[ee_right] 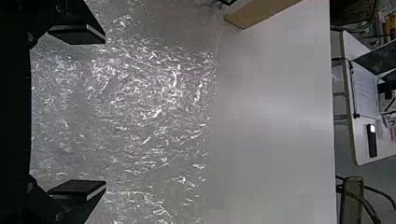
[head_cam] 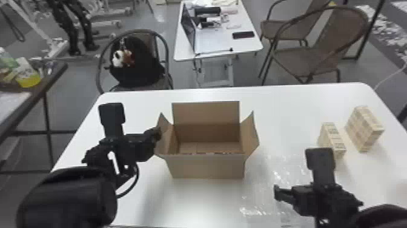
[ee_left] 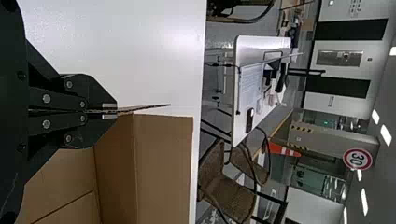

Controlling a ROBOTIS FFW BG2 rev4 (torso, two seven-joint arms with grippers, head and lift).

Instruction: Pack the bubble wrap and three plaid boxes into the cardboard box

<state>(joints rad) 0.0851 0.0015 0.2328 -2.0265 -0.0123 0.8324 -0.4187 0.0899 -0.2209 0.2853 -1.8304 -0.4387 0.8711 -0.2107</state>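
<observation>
Cardboard box (head_cam: 209,167) is set upright on the white tabletop (head_cam: 302,100), approx. mid-view, w/ its top open. Bare cardboard floor w/ a seam is seen inside (head & L wrist views). Far flap (head_cam: 206,112) is held up by its own fold; R flap (head_cam: 249,133) is splayed outward. L flap (head_cam: 163,136) is pinched at its edge by the L gripper (head_cam: 158,132), w/ the rest of that arm kept outside the box, on its L side. In the L wrist view, the jaws of the L gripper (ee_left: 116,111) are pressed together on the thin flap, part of which is seen past the tips.

Bubble wrap (head_cam: 278,176) is spread flat on the tabletop, R of the box & outside it. R gripper (head_cam: 277,194) is held above the wrap, nr its R part; in the R wrist view its jaws are spread wide, w/ nothing btwn them & the wrap seen beyond.

Two plaid boxes, beige/yellow, are stood on the tabletop at far R, also outside the cardboard box: L plaid box (head_cam: 331,139) is partly hidden by the R arm's upright part; R plaid box (head_cam: 364,129) is placed just beside it, w/ a gap btwn.

In bkgd, a laptop (head_cam: 188,27) & phone (head_cam: 243,35) are set on a desk; a black bag (head_cam: 136,66) is left on a chair.
</observation>
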